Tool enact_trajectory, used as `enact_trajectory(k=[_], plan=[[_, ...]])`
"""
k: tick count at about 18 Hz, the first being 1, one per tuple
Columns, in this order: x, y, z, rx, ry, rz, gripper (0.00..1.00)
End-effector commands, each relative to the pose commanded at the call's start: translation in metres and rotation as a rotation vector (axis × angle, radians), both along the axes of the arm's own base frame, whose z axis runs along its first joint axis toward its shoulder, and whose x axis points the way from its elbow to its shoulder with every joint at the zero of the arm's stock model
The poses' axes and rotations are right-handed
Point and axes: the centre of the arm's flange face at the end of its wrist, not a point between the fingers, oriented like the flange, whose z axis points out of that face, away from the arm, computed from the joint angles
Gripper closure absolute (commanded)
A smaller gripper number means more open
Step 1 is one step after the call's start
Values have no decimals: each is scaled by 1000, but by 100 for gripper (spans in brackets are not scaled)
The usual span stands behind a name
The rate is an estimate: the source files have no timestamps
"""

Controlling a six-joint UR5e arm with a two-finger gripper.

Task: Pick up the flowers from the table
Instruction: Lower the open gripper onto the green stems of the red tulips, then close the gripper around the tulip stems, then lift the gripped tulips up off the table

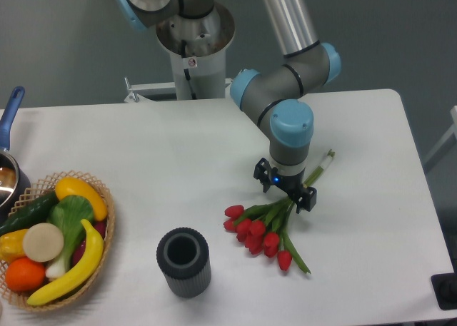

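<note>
The flowers (260, 231), a bunch of red tulips with green stems, lie on the white table (164, 155) right of centre. Their heads point toward the front and the stem ends reach back right to about the tip (327, 157). My gripper (284, 190) points straight down over the middle of the stems, just above the leaves. It is open, with one finger on each side of the bunch. The stretch of stem under the gripper body is hidden.
A dark grey ribbed cylinder cup (183, 262) stands front left of the flowers. A wicker basket (106, 230) of vegetables sits at the left edge, with a blue-handled pot (10, 119) behind it. The robot base (193, 44) rises at the back.
</note>
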Motion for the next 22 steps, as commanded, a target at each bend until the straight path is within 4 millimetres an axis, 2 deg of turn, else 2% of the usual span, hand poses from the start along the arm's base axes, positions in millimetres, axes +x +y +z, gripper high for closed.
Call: enact_trajectory(k=[1,4,5,7,10,11,14,16,20,22], plan=[[-5,4,-2,3,1,33,32],[-5,19,-3,14,3,104,61],[-5,19,-1,16,5,111,66],[-5,19,4,22,12,115,67],[-4,20,14,39,18,178,94],[-3,19,22,47,27,193,98],[-5,13,51,73,66,195,98],[-13,5,70,92,90,214,97],[-27,12,98,115,119,228,97],[-41,10,117,104,101,255,96]])
